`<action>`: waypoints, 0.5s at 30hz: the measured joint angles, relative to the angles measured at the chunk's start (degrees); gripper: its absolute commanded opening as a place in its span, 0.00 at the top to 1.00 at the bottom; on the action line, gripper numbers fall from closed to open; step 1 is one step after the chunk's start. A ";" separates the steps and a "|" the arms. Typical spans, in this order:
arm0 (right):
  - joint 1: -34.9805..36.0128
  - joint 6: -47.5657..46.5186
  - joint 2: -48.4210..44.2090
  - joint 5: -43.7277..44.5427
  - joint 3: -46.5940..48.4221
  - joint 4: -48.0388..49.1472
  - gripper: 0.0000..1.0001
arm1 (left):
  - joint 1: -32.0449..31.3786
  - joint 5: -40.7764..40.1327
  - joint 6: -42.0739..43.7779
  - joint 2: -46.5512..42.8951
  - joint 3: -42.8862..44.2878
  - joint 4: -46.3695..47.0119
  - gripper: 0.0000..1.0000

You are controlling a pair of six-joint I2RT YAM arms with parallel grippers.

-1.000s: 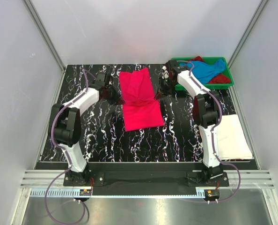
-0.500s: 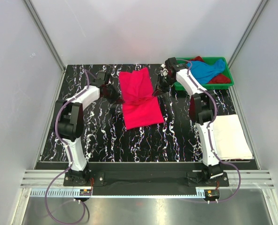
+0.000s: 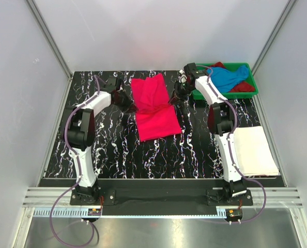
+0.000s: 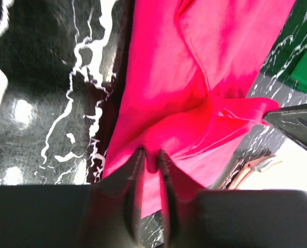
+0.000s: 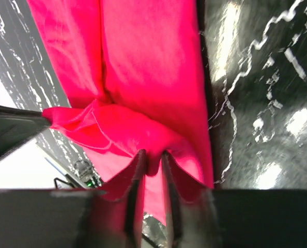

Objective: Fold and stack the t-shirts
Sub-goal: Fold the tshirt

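The tabletop (image 3: 107, 150) was a flat black slab veined with white, marble-like and glossy enough to throw back the lights. Two arms of white and black segments reached over it, each trailing a purple cable.

On the left, the left claw (image 3: 131, 107) (image 4: 149, 155) was pinched shut on the left edge of the hot pink t-shirt (image 3: 154, 116) (image 4: 169, 88) (image 5: 143, 67). In the left wrist view a small ridge of pink cloth stood squeezed between its two narrow dark fingers.

The hot pink t-shirt lay at the middle of the tabletop as a long soft strip. Its far part lay flat. Across the middle the cloth was bunched into a raised, creased fold running between the two claws, and its near part spread out smooth and roughly square.

The right claw (image 3: 174, 102) (image 5: 151, 155) was likewise clamped on the shirt's right edge, a fold of pink cloth caught between its fingers.

Further right, at the far corner, one green plastic tray (image 3: 236, 95) held two crumpled shirts: the sky blue t-shirt (image 3: 227, 77) heaped on top of the dark red t-shirt (image 3: 244, 87). Near the right edge of the tabletop, beside the right arm, the white t-shirt (image 3: 254, 150) lay folded into a neat flat rectangle.

Four t-shirts in all.
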 measured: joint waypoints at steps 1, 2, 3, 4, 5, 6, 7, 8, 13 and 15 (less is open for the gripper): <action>-0.09 0.02 0.61 0.02 0.85 0.02 0.68 | 0.09 -0.31 0.31 0.57 1.01 -0.66 0.70; -0.20 0.04 1.20 0.04 1.64 -0.09 0.63 | 0.22 -0.63 0.81 1.14 2.27 -1.27 0.68; -0.35 0.07 1.79 0.11 2.62 -0.22 0.51 | 0.33 -1.09 1.29 1.75 3.74 -2.01 0.66; -0.55 0.24 2.34 0.11 3.74 -0.26 0.49 | 0.59 -1.68 1.92 2.08 4.94 -2.54 0.64; -0.79 0.02 2.82 0.26 4.79 -0.33 0.48 | 0.83 -2.80 2.89 2.25 6.54 -3.50 0.63; -1.11 -0.11 3.04 0.55 5.75 -0.44 0.45 | 1.16 -3.72 3.78 2.27 8.15 -4.63 0.62; -1.51 -0.35 3.10 0.72 6.36 -0.52 0.42 | 1.46 -4.61 4.87 2.19 9.81 -5.60 0.61; -1.88 -0.68 3.08 0.98 6.86 -0.68 0.40 | 1.66 -5.38 5.97 1.81 10.95 -5.75 0.60; -3.37 -2.91 -1.95 3.56 0.74 0.11 0.35 | 1.99 -6.36 8.81 -6.40 6.58 -4.00 0.63; -3.45 -3.19 -5.73 3.63 -4.92 0.74 0.38 | 1.25 -4.83 8.37 -11.45 0.50 -0.13 0.67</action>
